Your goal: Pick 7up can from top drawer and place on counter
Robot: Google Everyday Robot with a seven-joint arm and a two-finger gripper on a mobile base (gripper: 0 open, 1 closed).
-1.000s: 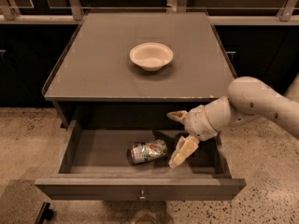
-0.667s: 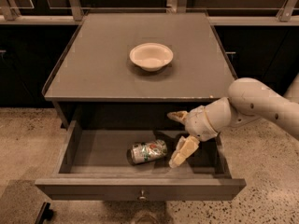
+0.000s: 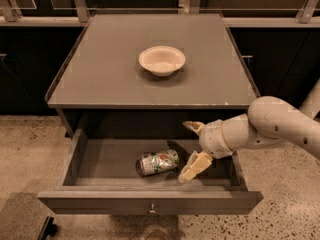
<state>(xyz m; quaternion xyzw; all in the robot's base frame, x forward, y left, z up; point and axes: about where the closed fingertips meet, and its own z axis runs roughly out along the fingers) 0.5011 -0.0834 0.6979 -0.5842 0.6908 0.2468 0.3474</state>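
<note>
One 7up can (image 3: 159,162) on its side, low centre of the frame, on the floor of the pulled-out top drawer (image 3: 100,202). Lies roughly left to right, one silver end facing left, green and white label uppermost. Just right of it, the gripper (image 3: 191,147), reaching in from the right edge of the frame on a pale arm (image 3: 272,121). Fingers spread wide, holding nothing: one fingertip (image 3: 191,126) up near the shadowed back of the drawer, the other (image 3: 192,168) lower down, just beside the can's right end; whether touching it, impossible to tell. Above the drawer, the counter (image 3: 100,79), filling the upper middle of the frame. On it, a white bowl (image 3: 161,60), upright, near the centre, well apart from can and gripper. Around the cabinet, left and right, speckled floor (image 3: 30,149).
</note>
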